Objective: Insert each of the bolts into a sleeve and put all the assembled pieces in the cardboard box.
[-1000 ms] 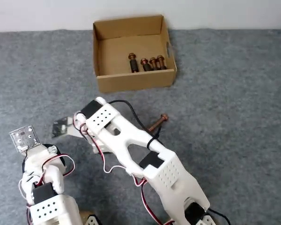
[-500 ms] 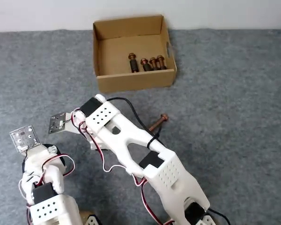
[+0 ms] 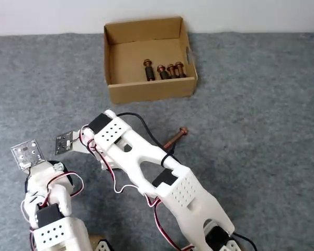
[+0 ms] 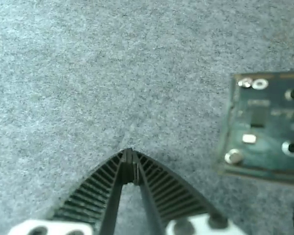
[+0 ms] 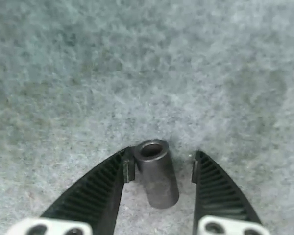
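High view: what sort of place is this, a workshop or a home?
Probably a robot test bench rather than a home. A grey felt-like table cover, two white robot arms side by side, and a cardboard box holding four assembled pieces suggest it.

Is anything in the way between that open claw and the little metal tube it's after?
Nothing visible. The sleeve lies on the grey carpet between the open fingers of the right gripper, close against one of them.

Right arm stretched low, forward and leftward; right gripper jaws about half open. Left arm tucked back (folded near its base), left gripper pinched closed, tips touching.
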Tool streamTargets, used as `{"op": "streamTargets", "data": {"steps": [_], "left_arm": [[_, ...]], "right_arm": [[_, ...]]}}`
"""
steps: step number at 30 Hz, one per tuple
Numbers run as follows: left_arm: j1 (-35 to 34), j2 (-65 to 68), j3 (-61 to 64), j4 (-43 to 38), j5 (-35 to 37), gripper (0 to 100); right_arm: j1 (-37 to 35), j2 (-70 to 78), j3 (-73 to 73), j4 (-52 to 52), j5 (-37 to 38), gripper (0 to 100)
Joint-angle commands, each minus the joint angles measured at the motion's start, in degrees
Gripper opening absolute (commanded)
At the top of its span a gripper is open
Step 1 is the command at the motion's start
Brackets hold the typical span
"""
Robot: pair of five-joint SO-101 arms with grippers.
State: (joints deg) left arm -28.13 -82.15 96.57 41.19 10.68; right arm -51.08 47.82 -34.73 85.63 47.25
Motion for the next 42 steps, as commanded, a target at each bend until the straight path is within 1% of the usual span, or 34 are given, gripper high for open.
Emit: {"op": "streamTargets", "data": {"steps": [1,4,6,9,12,18,22,25,29,31,35,38,42], "left_arm": [[0.18,-0.62,-0.84,-1.49,0.09,1],[0.18,-0.62,-0.84,-1.49,0.09,1],[0.18,-0.62,-0.84,-1.49,0.09,1],[0.26,-0.62,-0.84,-1.49,0.09,1],[0.26,-0.62,-0.75,-1.49,0.09,1],[0.44,-0.62,-0.13,-1.67,0.09,1],[3.34,-0.62,0.04,-1.67,0.09,1],[4.66,-0.62,0.04,-1.67,0.09,1],[4.66,-0.62,0.04,-1.67,0.09,1],[5.01,-0.62,0.04,-1.67,0.09,1],[8.62,-0.62,0.22,-0.7,0.09,1],[10.37,-0.62,0.22,-0.88,-0.26,1],[12.57,-0.7,-2.24,-0.62,-0.26,1]], "right_arm": [[-0.75,1.1,-1.67,-0.75,0.62,11.5],[-0.75,1.54,-1.67,-0.66,0.53,0.6],[-0.4,1.54,-1.67,-0.48,0.44,1.8],[0.22,1.54,-1.76,0.66,0.35,0.9],[2.07,0.48,-1.85,3.38,-0.18,1.0],[8.84,-5.85,-2.02,8.92,-12.66,1.0],[13.14,-9.8,-2.02,14.11,-20.66,1.0],[16.22,-12.09,-2.02,17.01,-28.66,1.0],[21.58,-17.01,-1.67,17.36,-41.58,0.9],[23.69,-20.62,-1.67,17.36,-44.66,0.9],[27.47,-29.76,0.79,17.45,-48.26,0.9],[30.73,-38.37,7.21,17.45,-50.64,0.9],[36.62,-51.12,18.73,17.27,-57.14,0.8]]}}
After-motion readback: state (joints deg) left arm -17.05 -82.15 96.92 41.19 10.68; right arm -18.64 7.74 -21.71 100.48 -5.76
